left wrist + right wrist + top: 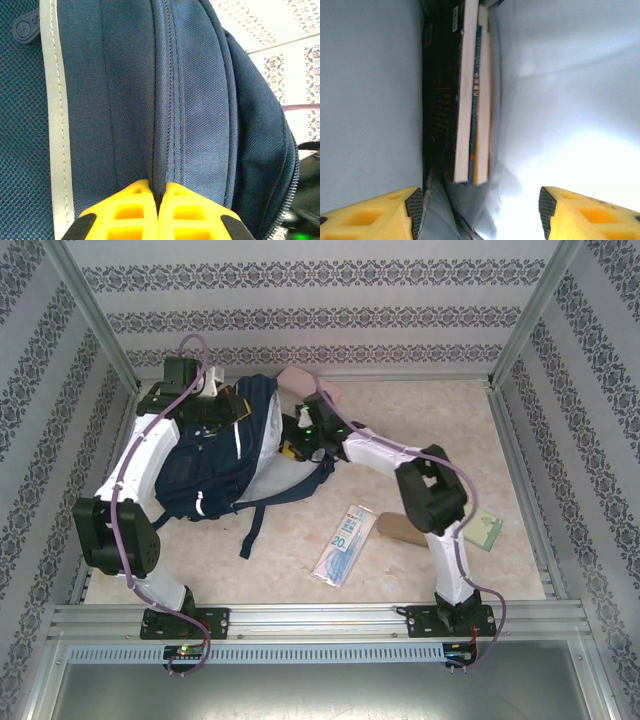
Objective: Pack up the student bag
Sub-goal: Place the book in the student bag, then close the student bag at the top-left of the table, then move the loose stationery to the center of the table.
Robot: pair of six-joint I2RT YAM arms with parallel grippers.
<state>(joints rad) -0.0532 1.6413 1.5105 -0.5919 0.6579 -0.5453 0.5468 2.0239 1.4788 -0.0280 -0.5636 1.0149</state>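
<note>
Since loose items lie outside the bag, packing looks partway done at best. Close to the front edge of the tabletop (450, 420), near its middle, a clear plastic packet (345, 545) lies flat. A tan flat piece (395, 528) sits just right of it, partly under the right arm, and a green pad (485, 530) lies toward the right edge. My guess is those are left to go in.

Farther back, the student bag (200, 475) lies on the far-left part of the tabletop, straps trailing toward the middle. Three books (465, 100) stand side by side inside it against the pale lining, so that much is packed.

The right gripper (480, 200) is in the bag's mouth with its jaws well apart and nothing between them. The books are straight ahead of it, not touching. The left gripper (159, 192) is at the bag's far end, jaws pinched together on a ridge of navy fabric along a zipper seam.

A pink thing (312, 388) lies by the far edge just beyond the bag; I can't tell what it is.
</note>
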